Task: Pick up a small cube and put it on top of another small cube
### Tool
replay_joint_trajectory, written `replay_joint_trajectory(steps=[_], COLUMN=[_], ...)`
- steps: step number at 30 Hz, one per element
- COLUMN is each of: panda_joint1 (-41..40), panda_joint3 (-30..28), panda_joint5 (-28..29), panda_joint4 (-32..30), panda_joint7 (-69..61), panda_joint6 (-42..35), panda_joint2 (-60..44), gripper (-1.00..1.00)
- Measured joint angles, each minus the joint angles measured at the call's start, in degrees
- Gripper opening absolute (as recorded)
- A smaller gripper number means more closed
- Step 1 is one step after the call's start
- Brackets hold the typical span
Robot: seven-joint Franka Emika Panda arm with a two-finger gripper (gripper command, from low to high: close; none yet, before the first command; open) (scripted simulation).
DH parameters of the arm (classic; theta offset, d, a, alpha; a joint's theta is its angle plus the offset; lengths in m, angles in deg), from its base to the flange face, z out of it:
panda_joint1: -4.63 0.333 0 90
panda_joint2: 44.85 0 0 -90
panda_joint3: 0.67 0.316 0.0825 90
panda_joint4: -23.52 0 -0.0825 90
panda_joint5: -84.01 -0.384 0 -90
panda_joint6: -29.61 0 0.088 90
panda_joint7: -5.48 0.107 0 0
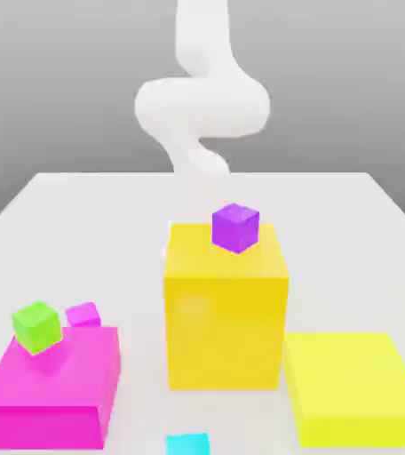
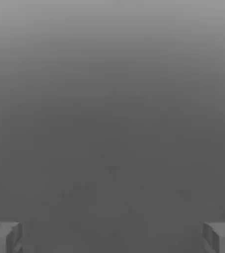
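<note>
One tall block (image 1: 226,333) separates the wide-open pincer (image 2: 112,237) from the cyan cube (image 1: 187,444). Well aside, the lime cube (image 1: 37,327) tops a slab's (image 1: 59,378) edge.

4 small cubes (image 1: 234,228); 3 big blocks (image 1: 226,333); 1 robot arm (image 1: 202,107); 1 table (image 1: 357,258).

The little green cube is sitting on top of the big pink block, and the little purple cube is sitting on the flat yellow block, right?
Almost! In the exterior view, the small purple cube sits on the tall golden-yellow block, not on the flat bright-yellow block. The small lime-green cube is indeed on top of the big magenta block.
</note>
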Motion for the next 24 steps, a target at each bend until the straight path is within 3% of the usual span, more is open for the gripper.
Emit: replay_joint_trajectory(steps=[24], panda_joint1=[0.78], panda_joint3=[-2.01], panda_joint5=[-1.92], panda_joint4=[-0.05], panda_joint7=[-7.41], panda_joint6=[15.12], panda_joint2=[-50.2], gripper=[0.0])
